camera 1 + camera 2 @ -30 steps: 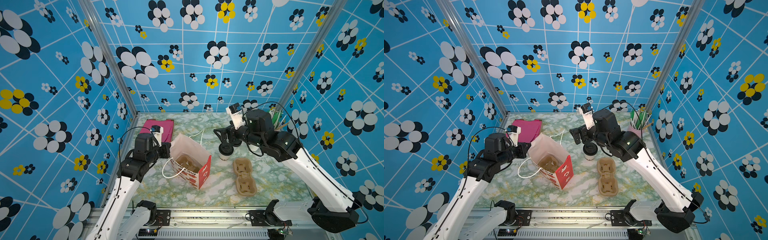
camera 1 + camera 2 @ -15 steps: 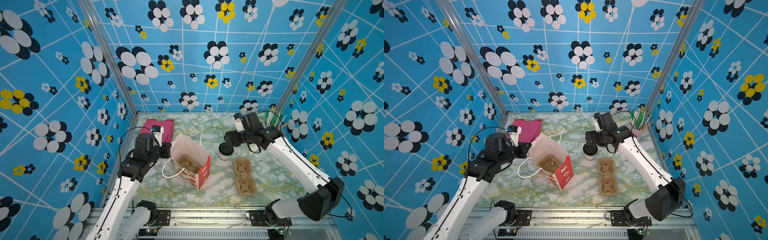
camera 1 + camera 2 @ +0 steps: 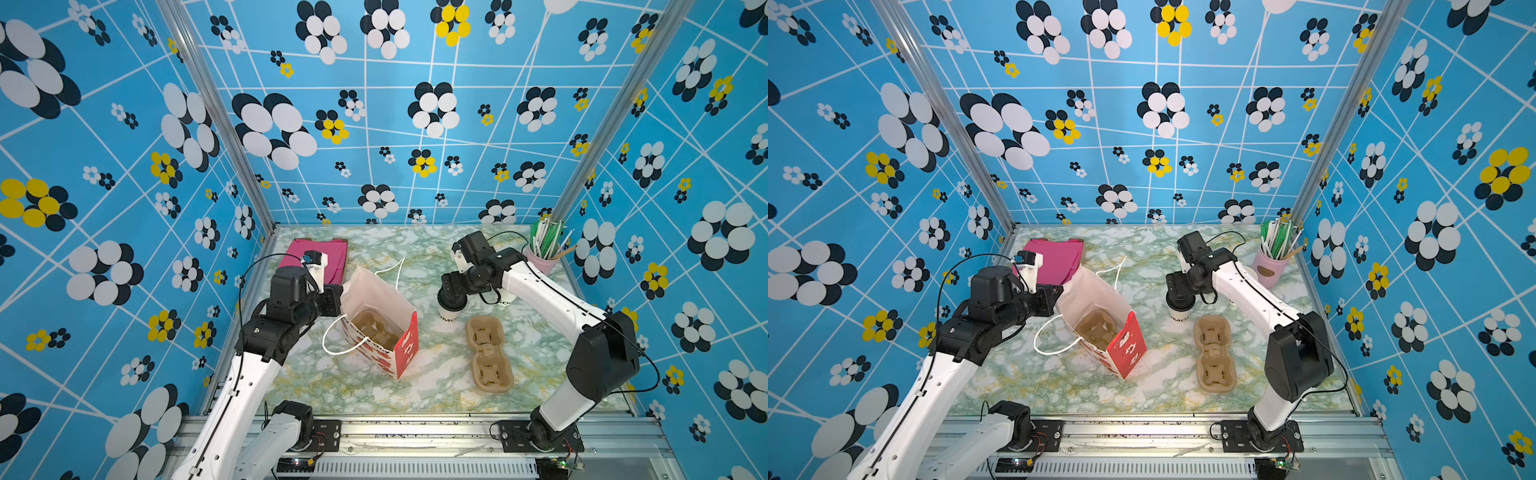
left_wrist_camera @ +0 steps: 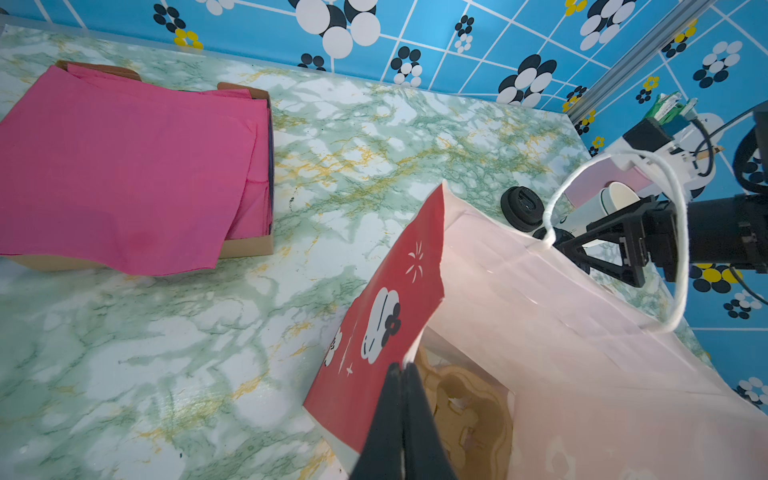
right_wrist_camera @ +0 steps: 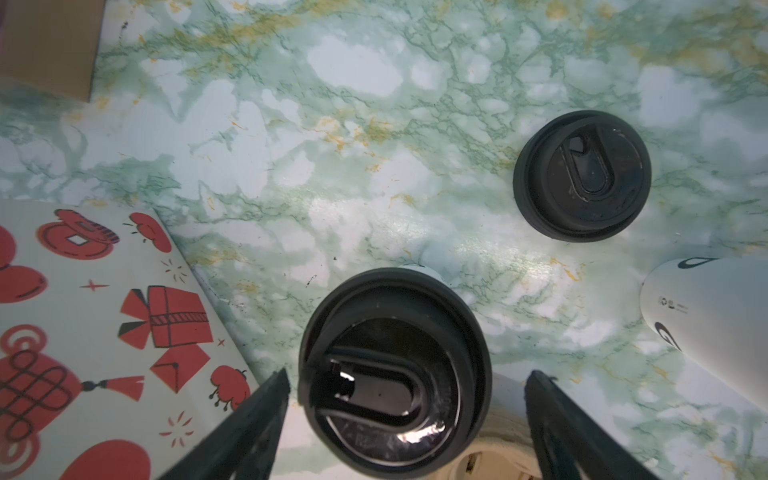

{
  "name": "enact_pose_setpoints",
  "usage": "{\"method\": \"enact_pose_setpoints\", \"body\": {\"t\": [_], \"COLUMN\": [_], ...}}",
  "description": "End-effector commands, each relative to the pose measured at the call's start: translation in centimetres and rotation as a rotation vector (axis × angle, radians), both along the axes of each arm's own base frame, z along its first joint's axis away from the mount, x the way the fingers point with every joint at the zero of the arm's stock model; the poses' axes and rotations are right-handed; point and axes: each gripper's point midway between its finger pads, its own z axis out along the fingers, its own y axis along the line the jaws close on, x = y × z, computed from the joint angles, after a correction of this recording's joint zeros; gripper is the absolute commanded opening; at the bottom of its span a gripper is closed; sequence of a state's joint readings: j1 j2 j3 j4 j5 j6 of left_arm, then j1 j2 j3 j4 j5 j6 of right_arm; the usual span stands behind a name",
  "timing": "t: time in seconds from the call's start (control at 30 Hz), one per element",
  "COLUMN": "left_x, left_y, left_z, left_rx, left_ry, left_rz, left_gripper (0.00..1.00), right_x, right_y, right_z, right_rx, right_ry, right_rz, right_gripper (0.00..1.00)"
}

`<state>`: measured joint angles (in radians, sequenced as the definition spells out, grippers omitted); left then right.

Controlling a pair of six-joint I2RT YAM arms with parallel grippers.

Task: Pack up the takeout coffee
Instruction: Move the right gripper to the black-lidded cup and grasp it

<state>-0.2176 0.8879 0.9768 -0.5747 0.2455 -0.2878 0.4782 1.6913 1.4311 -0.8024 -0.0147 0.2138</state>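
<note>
Two grippers, one job. My L gripper [image 4: 402,369], jaws pinched flat on the rim of the paper bag [image 3: 374,291], props its mouth open, I'd say so the cup can drop into the pulp carrier [image 3: 374,332] inside. R gripper [image 5: 409,376] hangs over the takeout coffee [image 3: 449,315], jaws wide, one each side of its black lid [image 5: 395,316] w/ gaps both sides; no grip yet. Coffee stands on the table [image 3: 415,386] btwn bag and a spare carrier [image 3: 488,353]. It's upright: long axis vertical, lid up, lettering toward the table's near edge.
</note>
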Motion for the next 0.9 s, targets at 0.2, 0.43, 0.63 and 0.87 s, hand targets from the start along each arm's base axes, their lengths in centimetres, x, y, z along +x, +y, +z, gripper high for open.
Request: {"method": "enact_pose_setpoints", "body": {"t": [0.2,0.43,0.63,0.87], "left_x": [-0.54,-0.49,-0.42,-0.42], "left_y": [-0.05,-0.07,-0.11,-0.17], "left_z": [-2.3,-2.46,-2.53,-2.61], "left_rx": [0.014,0.016,0.015,0.014], "left_ry": [0.073,0.076,0.077,0.079], "left_rz": [-0.002,-0.004,-0.005,-0.007], "left_gripper": [0.0,0.0,0.0,0.0], "right_x": [-0.45,-0.67,-1.28,-1.33], "right_y": [0.26,0.08,-0.14,-0.41], "right_z": [-0.39,0.23,-0.09,-0.61], "right_rx": [-0.006,-0.058,-0.114,-0.142], "right_ry": [0.042,0.026,0.044,0.061], "right_rz": [0.018,0.027,0.027,0.012], "right_gripper": [0.89,0.88,0.88,0.84]}}
